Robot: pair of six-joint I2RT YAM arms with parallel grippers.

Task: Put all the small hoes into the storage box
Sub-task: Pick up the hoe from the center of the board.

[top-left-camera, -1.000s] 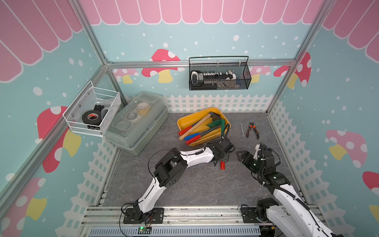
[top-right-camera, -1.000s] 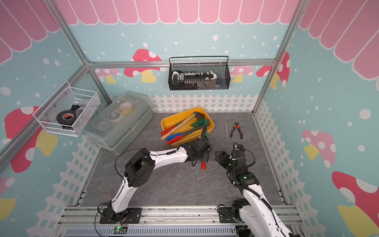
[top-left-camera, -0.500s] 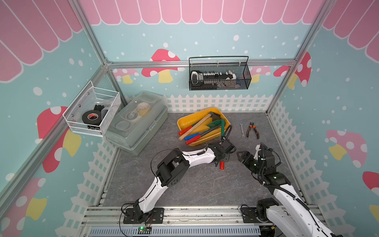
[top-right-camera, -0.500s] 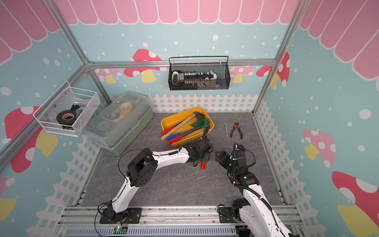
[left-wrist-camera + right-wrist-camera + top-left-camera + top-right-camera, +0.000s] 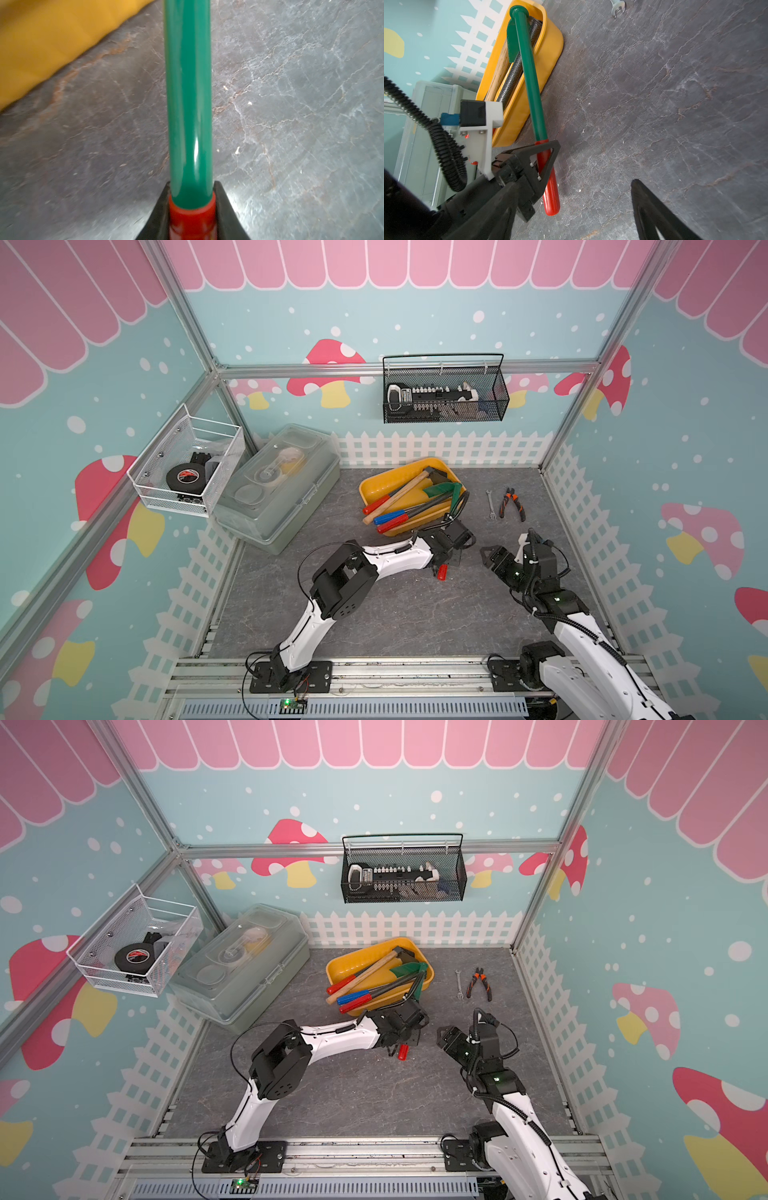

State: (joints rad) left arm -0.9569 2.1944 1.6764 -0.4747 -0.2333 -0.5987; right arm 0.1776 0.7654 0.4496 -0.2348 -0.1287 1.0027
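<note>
Seen lengthwise: small hoe [image 5: 188, 93], glossy green shaft joined to red grip. Red grip pinched from both sides by black left pincer [image 5: 191, 207]. Grey marbled bench [image 5: 291, 104] seen beneath. Yellow storage box [image 5: 41, 41] wall glimpsed beside shaft, blurred.

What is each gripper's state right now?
Left gripper: closed on the red handle of the green-shafted small hoe.
Right gripper: open, holding nothing.

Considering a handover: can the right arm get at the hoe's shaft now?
Probably yes. The right gripper is open beside the hoe, whose green shaft lies exposed between the left gripper, shut on its red handle, and the tray.
</note>
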